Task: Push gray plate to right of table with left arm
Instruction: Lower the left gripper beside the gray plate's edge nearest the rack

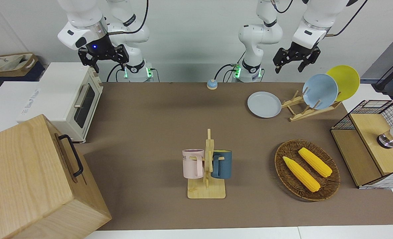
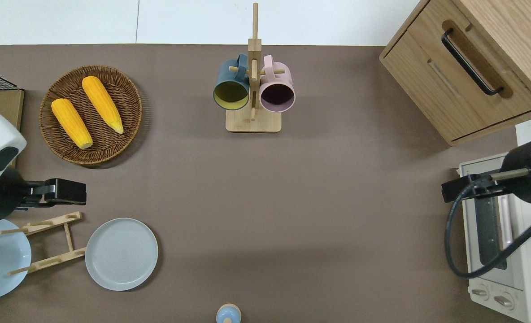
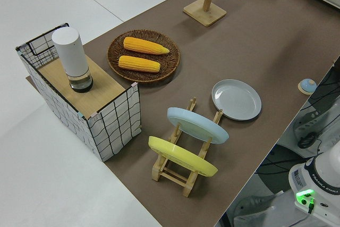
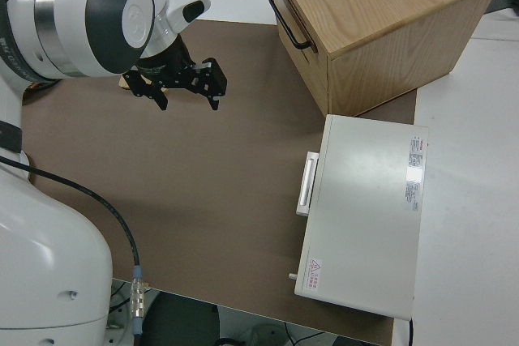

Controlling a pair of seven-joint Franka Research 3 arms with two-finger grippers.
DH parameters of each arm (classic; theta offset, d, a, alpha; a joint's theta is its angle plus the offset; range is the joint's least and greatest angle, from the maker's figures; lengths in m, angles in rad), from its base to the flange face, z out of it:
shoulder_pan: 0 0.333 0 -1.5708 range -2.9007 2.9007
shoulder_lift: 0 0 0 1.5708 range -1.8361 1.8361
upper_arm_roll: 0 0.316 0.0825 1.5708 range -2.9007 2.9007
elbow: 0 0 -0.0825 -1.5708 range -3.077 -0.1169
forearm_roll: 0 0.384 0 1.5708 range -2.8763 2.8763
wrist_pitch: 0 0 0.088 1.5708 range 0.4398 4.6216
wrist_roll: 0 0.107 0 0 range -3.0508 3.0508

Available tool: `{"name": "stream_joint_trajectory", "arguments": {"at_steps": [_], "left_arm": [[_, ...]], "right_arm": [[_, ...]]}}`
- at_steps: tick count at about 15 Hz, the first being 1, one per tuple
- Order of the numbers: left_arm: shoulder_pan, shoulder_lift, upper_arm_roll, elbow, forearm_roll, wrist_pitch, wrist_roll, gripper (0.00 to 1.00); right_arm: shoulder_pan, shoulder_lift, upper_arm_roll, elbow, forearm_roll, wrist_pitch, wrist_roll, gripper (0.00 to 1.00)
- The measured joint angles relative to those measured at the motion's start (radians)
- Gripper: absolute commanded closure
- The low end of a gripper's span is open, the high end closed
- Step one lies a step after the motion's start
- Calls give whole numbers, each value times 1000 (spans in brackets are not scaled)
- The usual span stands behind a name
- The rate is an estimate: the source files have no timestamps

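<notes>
Left gripper: fingers spread, holding nothing. Lower it beside the round pale gray plate, on its wooden-rack side, then push steadily sideways.

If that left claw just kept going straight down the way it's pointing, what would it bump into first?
Probably the table: overhead, the left gripper hangs over a bare spot just beside the wooden plate rack, clear of the gray plate. Depth is uncertain.

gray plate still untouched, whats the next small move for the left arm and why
Probably lower the left gripper to the table beside the gray plate, on its dish rack edge. It hangs up in the air with open jaws, touching nothing, and the plate must be pushed toward the right arm's end. The right arm is parked.
</notes>
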Motion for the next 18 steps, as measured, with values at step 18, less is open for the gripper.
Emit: {"name": "stream_joint_trajectory", "arguments": {"at_steps": [18], "left_arm": [[7, -46, 36, -183, 5, 117, 91, 0]], "right_arm": [[0, 0, 0, 0, 0, 0, 0, 17]]}}
